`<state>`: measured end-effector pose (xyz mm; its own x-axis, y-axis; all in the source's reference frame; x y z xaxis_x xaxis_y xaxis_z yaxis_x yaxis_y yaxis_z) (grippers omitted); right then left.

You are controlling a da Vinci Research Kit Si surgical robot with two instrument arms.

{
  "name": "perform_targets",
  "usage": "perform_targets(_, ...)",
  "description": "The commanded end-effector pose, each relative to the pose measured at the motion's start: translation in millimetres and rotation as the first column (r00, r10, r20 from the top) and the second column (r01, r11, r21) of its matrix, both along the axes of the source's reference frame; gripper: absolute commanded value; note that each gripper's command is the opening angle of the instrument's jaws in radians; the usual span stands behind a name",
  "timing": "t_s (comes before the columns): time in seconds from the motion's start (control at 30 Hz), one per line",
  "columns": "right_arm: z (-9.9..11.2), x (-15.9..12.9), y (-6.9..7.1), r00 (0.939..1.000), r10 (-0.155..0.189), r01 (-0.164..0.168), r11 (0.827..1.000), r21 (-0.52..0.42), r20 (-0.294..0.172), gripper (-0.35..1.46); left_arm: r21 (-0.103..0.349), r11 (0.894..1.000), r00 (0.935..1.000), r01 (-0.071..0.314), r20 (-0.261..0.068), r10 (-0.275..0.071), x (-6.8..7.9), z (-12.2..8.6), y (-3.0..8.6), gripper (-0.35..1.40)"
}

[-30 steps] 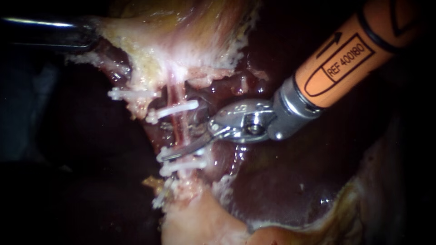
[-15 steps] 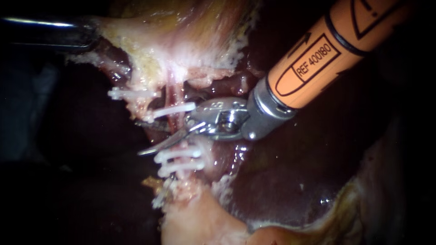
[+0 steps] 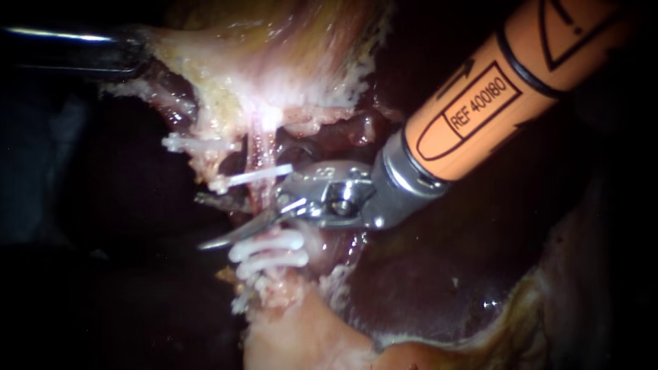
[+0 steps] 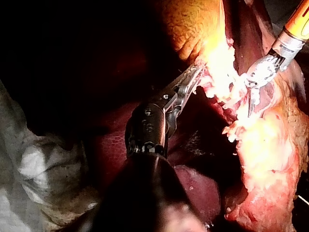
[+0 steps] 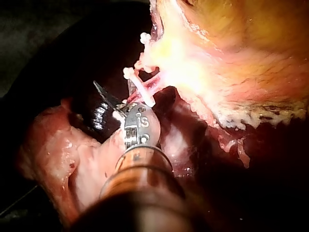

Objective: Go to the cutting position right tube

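The right instrument (image 3: 218,222) comes in from the upper right on an orange shaft, its metal wrist lying over the dark liver (image 3: 439,274). Its hand is apart. A bright curved jaw points left and a little nearer, and a darker jaw lies just beyond it, with a clear gap between them. The right tube (image 3: 260,147) is a thin pink strand that runs down from the pale tissue (image 3: 274,75) at the far side and passes through that gap near the base of the jaws. I cannot tell whether either jaw touches it.

A white clip (image 3: 258,175) crosses the tube just far of the jaws. Two more white clips (image 3: 269,241) sit side by side just near of them, so the open hand lies in the stretch of tube between the clips. Another clip (image 3: 199,142) sits further left on a separate strand.

The left instrument (image 3: 137,58) enters from the left at the far edge, a dark shaft. Its hand is clamped on the edge of the pale tissue, which stretches taut toward it. In the left wrist view its slim jaws lie close together with their tips buried in that bright tissue.
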<state>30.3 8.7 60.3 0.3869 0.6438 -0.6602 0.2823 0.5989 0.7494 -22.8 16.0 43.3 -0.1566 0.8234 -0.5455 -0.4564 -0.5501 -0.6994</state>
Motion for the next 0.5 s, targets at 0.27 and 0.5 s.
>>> perform_targets(0.27, -2.3, 0.1, 0.2, 0.9995, -0.004, 0.005, 1.0, 0.021, -0.032, 1.28, 0.0, 1.0, 1.0, 0.0, 0.0, 0.0, 0.1, 0.0, 0.0, -0.35)
perform_targets(0.5, -2.2, 0.0, 0.3, 0.9995, -0.005, 0.005, 1.0, 0.021, -0.032, 1.28, 0.0, 1.0, 1.0, 0.0, 0.0, 0.0, 0.1, 0.0, 0.0, -0.35)
